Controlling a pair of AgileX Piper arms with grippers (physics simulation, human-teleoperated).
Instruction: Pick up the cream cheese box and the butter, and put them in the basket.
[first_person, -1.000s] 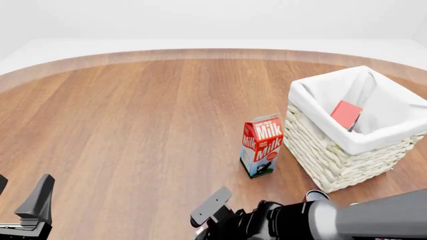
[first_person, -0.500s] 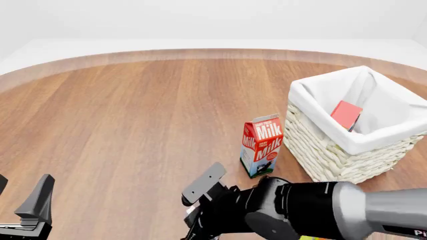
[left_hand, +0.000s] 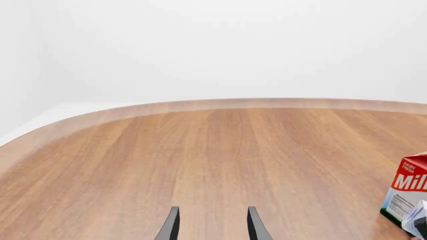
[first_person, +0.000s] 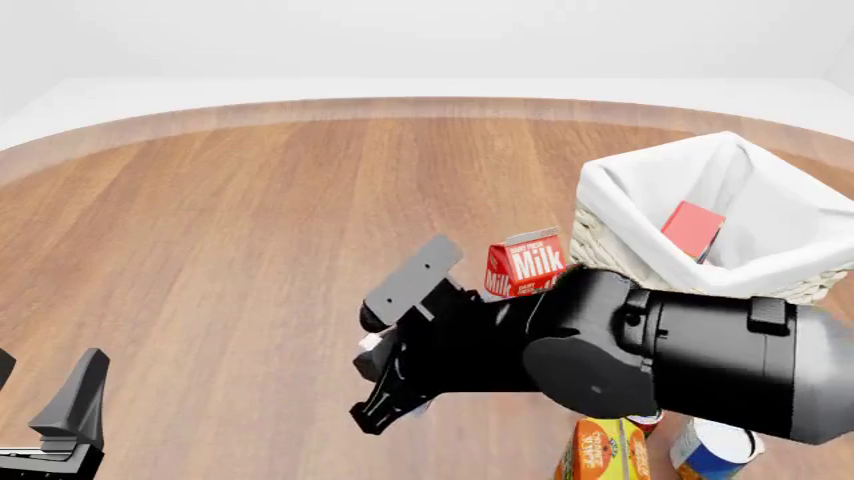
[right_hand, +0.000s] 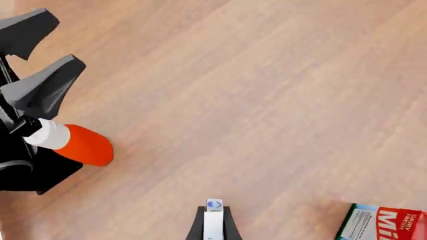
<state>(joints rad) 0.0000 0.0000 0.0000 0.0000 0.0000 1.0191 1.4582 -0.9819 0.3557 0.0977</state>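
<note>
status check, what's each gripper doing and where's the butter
Right gripper shut on cream cheese box, lifted. Left gripper open, idle. Butter in basket. Milk carton beside basket.

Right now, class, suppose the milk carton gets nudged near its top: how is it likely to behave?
The milk carton stands upright and tall beside the basket, so a high nudge would probably tip it rather than slide it. Its flat faces suggest it would not roll once down. On the smooth-looking wooden table, a low push might slide it instead.

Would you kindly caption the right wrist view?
Right gripper shut on the cream cheese box, above the wooden table.
</note>
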